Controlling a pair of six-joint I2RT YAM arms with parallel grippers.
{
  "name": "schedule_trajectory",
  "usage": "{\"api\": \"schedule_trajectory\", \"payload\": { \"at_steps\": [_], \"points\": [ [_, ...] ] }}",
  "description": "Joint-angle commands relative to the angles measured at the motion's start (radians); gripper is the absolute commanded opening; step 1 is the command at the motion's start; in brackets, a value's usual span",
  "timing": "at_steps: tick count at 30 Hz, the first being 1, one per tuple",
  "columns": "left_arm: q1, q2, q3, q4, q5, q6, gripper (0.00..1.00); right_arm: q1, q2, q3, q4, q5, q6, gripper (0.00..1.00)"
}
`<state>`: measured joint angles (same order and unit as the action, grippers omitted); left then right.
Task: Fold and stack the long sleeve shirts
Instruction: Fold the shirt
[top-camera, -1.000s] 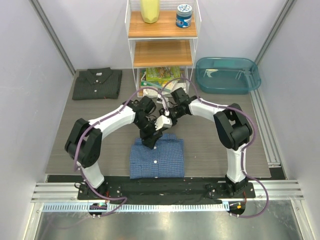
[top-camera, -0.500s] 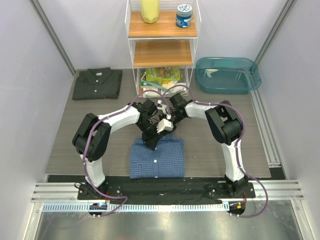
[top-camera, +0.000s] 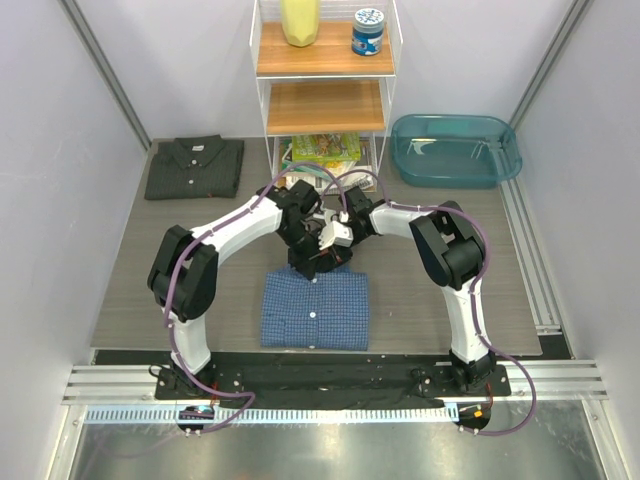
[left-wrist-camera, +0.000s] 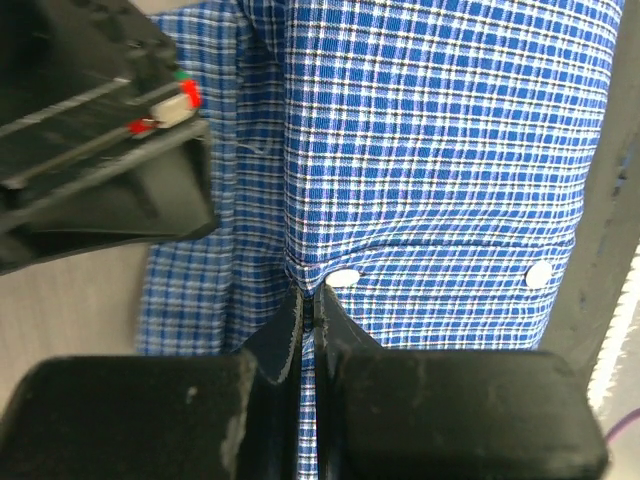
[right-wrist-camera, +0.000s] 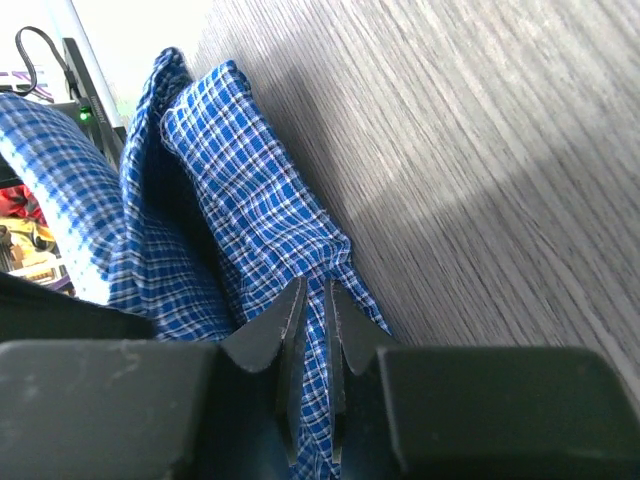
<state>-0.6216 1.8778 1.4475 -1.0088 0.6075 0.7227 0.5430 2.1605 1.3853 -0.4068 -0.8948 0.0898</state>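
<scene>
– Since folding looks finished, what's left?
– Stacking, I'd judge. The blue shirt (top-camera: 315, 312) lies lower centre, the grey shirt (top-camera: 194, 167) upper left, well apart. The left gripper (left-wrist-camera: 308, 300) and right gripper (right-wrist-camera: 315, 292) each pinch the blue shirt's upper edge.

Teal tub (top-camera: 455, 181) beside shelf (top-camera: 325, 105); yellow bottle (top-camera: 300, 22), blue jar (top-camera: 368, 32) atop.

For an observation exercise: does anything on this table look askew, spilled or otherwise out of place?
Nothing spilled or damaged. The blue checked shirt is puckered at its far edge, where both pairs of jaws pinch it; the grey shirt lies neatly folded.
</scene>
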Motion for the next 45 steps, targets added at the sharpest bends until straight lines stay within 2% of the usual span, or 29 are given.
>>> {"api": "schedule_trajectory", "payload": {
  "at_steps": [1,6,10,19,24,35,43,45],
  "points": [
    [0.0,-0.029,0.047,-0.024,-0.087,0.038,0.0,0.003,0.01,0.031,0.016,0.011,-0.019,0.18],
    [0.002,-0.016,0.068,-0.031,-0.124,0.046,0.1,0.003,0.01,0.037,0.01,0.013,-0.03,0.18],
    [0.002,-0.034,0.036,-0.043,-0.092,0.061,0.35,0.002,0.009,0.044,-0.004,0.02,-0.044,0.18],
    [0.072,-0.019,0.013,-0.082,-0.081,0.077,0.53,0.003,-0.001,0.046,-0.024,0.027,-0.064,0.18],
    [0.095,0.017,0.016,-0.073,-0.107,0.098,0.57,0.003,0.002,0.049,-0.024,0.025,-0.065,0.18],
    [0.088,0.024,0.004,0.048,0.014,0.086,0.59,0.002,0.013,0.058,-0.024,0.022,-0.064,0.18],
    [0.056,0.072,0.037,0.046,0.034,0.104,0.54,0.002,0.021,0.063,-0.023,0.019,-0.059,0.18],
    [0.053,0.081,0.053,0.033,0.04,0.113,0.49,0.002,0.021,0.061,-0.024,0.019,-0.061,0.18]
  ]
}}
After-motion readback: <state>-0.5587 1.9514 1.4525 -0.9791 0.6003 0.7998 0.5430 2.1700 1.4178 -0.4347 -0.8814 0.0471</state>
